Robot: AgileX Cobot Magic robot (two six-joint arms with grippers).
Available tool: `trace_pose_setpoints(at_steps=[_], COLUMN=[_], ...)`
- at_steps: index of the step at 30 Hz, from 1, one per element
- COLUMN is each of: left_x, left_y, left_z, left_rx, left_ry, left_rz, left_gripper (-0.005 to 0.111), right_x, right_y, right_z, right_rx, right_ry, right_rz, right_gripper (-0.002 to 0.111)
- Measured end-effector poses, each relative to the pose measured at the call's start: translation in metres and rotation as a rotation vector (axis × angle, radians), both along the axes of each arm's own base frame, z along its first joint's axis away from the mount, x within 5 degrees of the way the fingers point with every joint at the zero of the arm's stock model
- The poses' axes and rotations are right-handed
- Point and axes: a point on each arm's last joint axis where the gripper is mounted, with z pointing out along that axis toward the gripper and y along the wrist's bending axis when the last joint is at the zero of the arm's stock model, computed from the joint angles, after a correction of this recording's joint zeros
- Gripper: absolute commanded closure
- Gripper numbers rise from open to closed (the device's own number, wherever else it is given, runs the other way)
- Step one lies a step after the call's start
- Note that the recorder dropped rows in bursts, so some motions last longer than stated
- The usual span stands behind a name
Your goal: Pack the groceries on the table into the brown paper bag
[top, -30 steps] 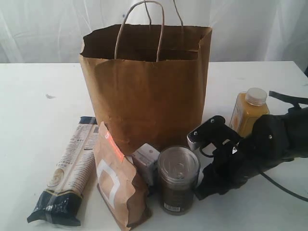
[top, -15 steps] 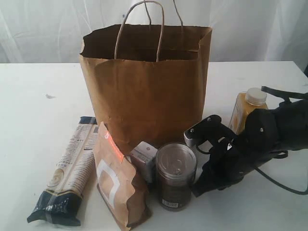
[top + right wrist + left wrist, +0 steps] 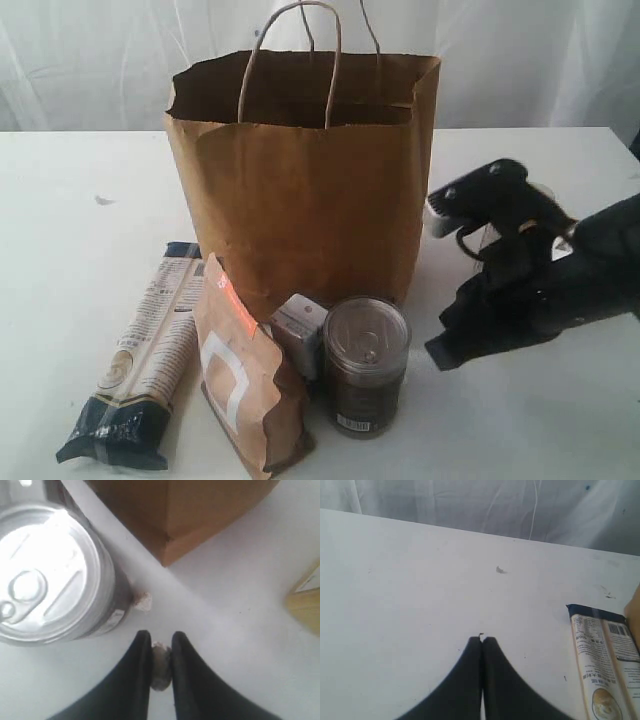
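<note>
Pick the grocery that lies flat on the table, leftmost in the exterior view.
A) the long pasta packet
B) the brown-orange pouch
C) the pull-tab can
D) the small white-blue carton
A: the long pasta packet lies flat on the table, left of the standing brown-orange pouch. The small white-blue carton and the pull-tab can stand further right.

The bag (image 3: 300,200) is brown, the bench (image 3: 80,220) white — can (image 3: 367,340) silver-topped, pouch (image 3: 245,390) tan with an orange strip, pasta packet (image 3: 140,365) beige, navy-ended.
</note>
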Motion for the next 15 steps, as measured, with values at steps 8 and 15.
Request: trace_pose_setpoints(at_steps=[8, 15], left_x=[0.000, 0.000], left_y=[0.000, 0.000], left_z=[0.000, 0.000], left_rx=[0.000, 0.000], left_ry=[0.000, 0.000], left_rz=[0.000, 0.000], left_gripper=[0.107, 0.107], right_x=[-0.004, 0.033], right_y=[-0.002, 0.016], right_z=[0.120, 0.150], right_rx=[0.178, 0.193], right_ry=[-0.316, -0.358], right_rz=[-0.017, -0.015], right_gripper=[0.108, 0.108])
